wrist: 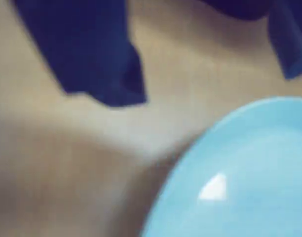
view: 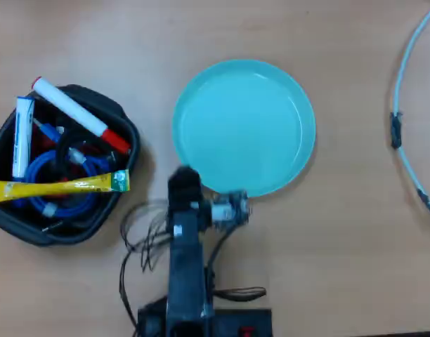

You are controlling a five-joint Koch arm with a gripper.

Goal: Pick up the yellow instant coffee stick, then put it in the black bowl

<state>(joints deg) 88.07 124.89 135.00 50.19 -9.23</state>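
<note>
In the overhead view the yellow instant coffee stick (view: 60, 186) lies across the black bowl (view: 124, 126), resting on the contents, with its green end at the bowl's right rim. My gripper (view: 183, 175) is to the right of the bowl, at the lower-left edge of the teal plate, apart from the stick. In the blurred wrist view the two dark blue jaws of the gripper (wrist: 210, 86) stand apart with bare table between them, and it holds nothing. The stick and bowl are out of the wrist view.
A round teal plate (view: 243, 126) lies right of the bowl and fills the wrist view's lower right (wrist: 249, 173). The bowl also holds a white marker with a red end (view: 78, 116), a white tube (view: 22, 137) and blue cable (view: 67, 172). A pale cable (view: 405, 140) curves along the right edge.
</note>
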